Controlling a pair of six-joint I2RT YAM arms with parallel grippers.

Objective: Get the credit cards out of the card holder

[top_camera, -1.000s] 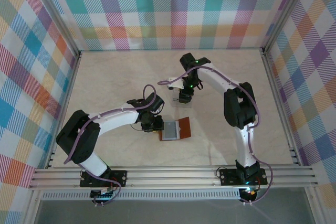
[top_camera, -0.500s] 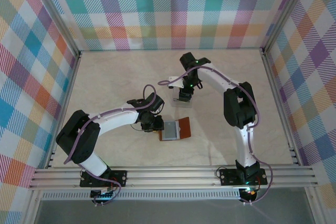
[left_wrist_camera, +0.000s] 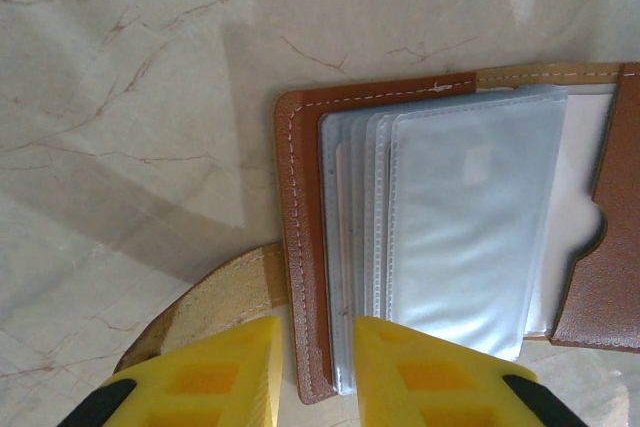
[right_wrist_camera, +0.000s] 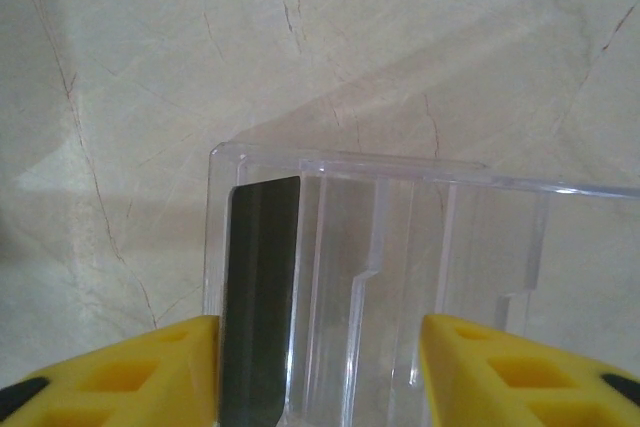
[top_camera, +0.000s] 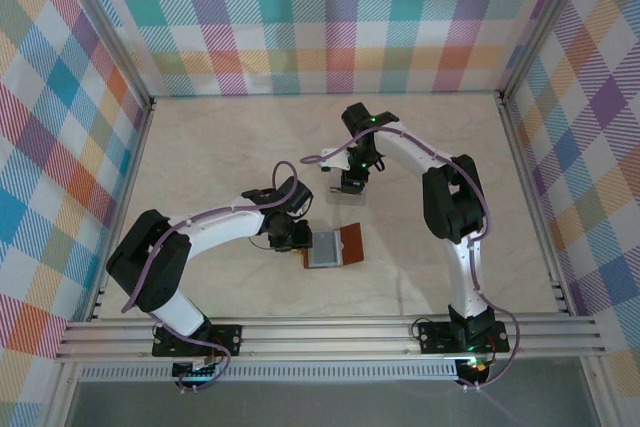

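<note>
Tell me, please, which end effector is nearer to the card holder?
Left. The left end effector sits at the stitched edge of the card holder, fingers either side; the right end effector is farther back, at a clear plastic box.

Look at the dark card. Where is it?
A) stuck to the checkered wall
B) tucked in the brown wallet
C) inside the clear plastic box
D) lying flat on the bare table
C: the right wrist view shows the dark card sitting inside the clear plastic box, at its left end.
</note>
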